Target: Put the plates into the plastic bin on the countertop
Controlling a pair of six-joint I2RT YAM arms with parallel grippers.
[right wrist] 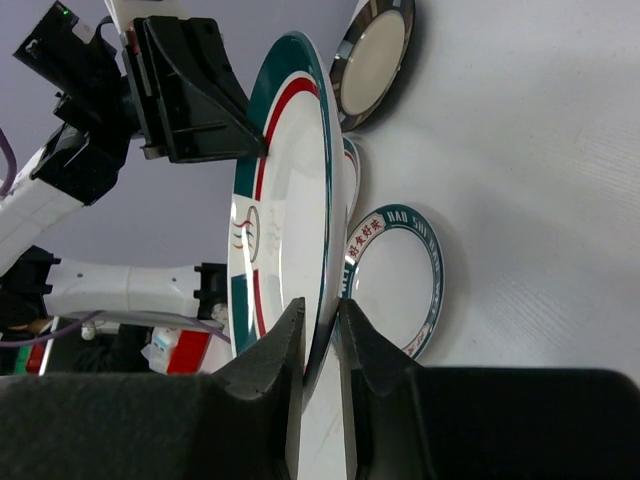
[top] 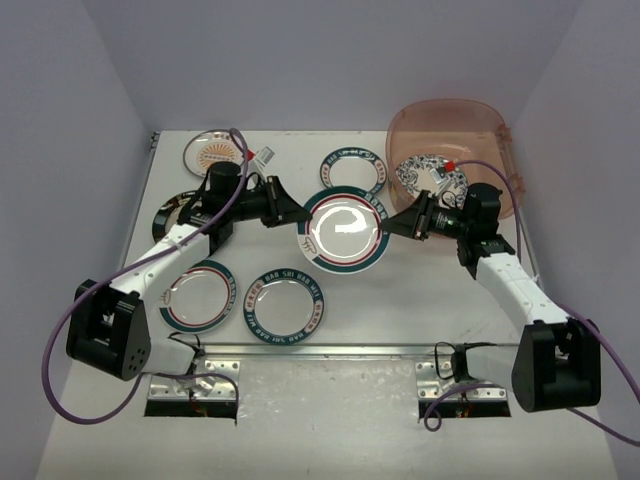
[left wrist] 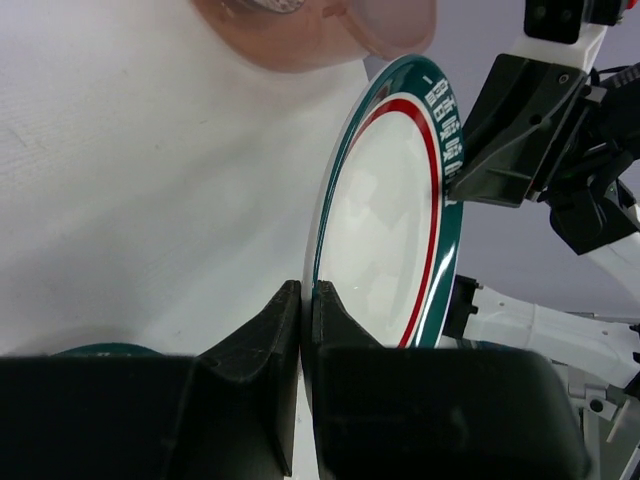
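A white plate with a dark green-and-red rim hangs roughly flat above the middle of the countertop, between my grippers. My left gripper is shut on its left rim; in the left wrist view the fingers pinch the plate. My right gripper is closing on the right rim; in the right wrist view its fingers stand slightly apart around the plate's edge. The pinkish plastic bin stands at the back right with a blue floral plate inside.
Loose plates lie on the countertop: orange sunburst, black-rimmed partly under my left arm, green-and-red rimmed, a lettered green one and another green one. A metal rail runs along the front edge.
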